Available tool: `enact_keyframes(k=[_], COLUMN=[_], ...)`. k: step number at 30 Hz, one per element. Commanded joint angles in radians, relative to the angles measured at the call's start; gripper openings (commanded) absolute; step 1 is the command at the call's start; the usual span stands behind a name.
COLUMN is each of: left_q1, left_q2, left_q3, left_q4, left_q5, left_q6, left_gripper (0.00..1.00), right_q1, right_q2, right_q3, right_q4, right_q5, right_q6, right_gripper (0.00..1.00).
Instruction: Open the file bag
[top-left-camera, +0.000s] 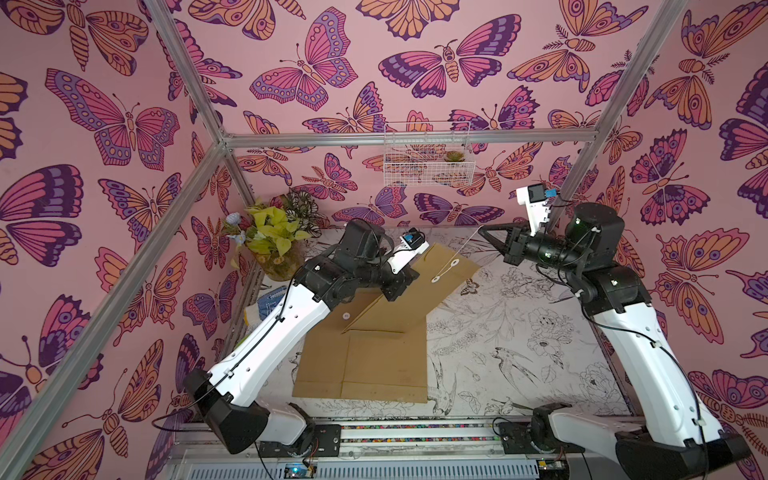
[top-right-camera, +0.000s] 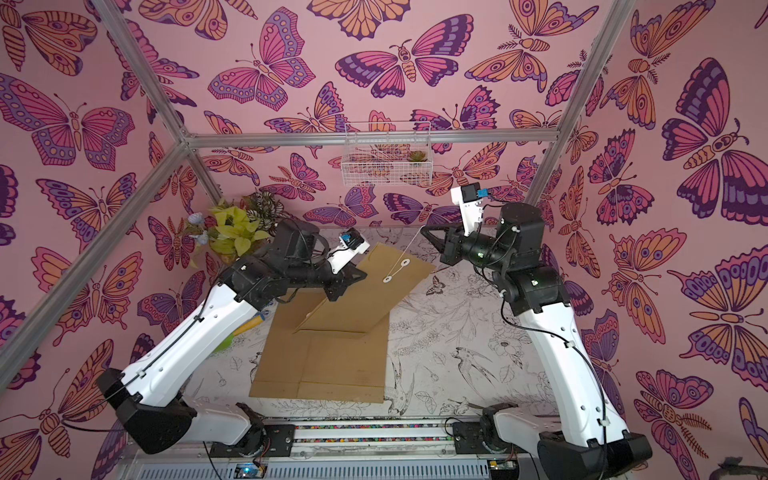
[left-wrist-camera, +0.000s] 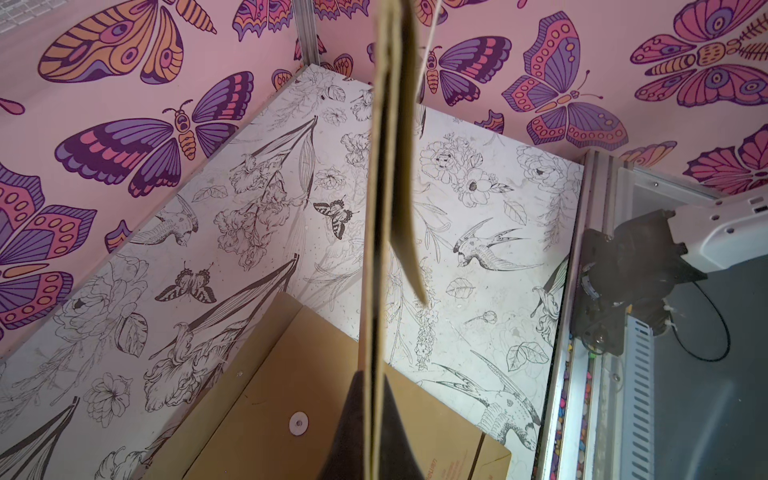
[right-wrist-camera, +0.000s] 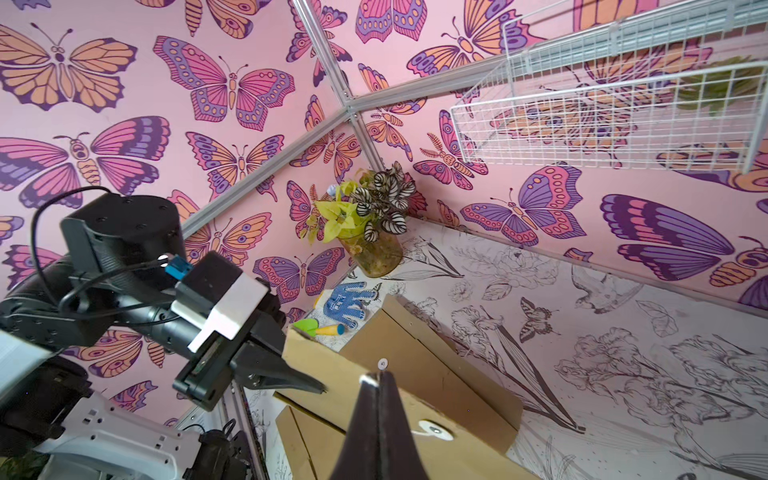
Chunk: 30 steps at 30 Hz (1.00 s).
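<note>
flat file bag (top-left-camera: 365, 365): kraft envelope lying flat on the tabletop (top-left-camera: 540, 332) near the front edge, closure disc (top-left-camera: 345, 316) facing up.
raised file bag (top-left-camera: 419, 297): second kraft envelope, tilted, low end over the flat file bag, high end toward the back wall (its flap (left-wrist-camera: 409, 187) curls loose in the left wrist view).
left tool (top-left-camera: 411, 276): clamped narrow on the raised file bag's left edge.
string (top-left-camera: 467, 245): white, taut, running from the paired discs (top-left-camera: 455, 262) up to the right tool.
right tool (top-left-camera: 482, 229): pinched together on the string's end, above the tabletop.
work glove (right-wrist-camera: 347, 305): blue-dotted, far left edge.
vase of foliage (top-left-camera: 278, 249): back left corner.
wire basket (top-left-camera: 428, 162): on the back wall.
</note>
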Motion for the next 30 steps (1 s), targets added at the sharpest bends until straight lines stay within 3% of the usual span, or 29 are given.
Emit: enact_keyframes(k=[1, 7, 18, 30], left_q1=[-0.003, -0.004, -0.001, 0.045], left_q2=[-0.01, -0.02, -0.022, 0.095], left_q3=[0.004, -0.018, -0.244, -0.295], left_q4=[0.075, 0.185, 0.819, 1.198], left_q5=[-0.015, -0.054, -0.102, -0.122], left_q6=[-0.055, -0.115, -0.425, -0.68], left_gripper=[0.0, 0.0, 0.0, 0.0], right_q1=[-0.003, -0.003, -0.003, 0.034], right_q2=[-0.006, 0.002, 0.018, 0.078], right_q3=[0.026, 0.028, 0.042, -0.013], right_q4=[0.083, 0.157, 0.164, 0.236], right_q5=[-0.075, -0.131, -0.147, -0.103], right_q6=[0.049, 0.111, 0.153, 0.28], right_gripper=[0.0, 0.0, 0.0, 0.0])
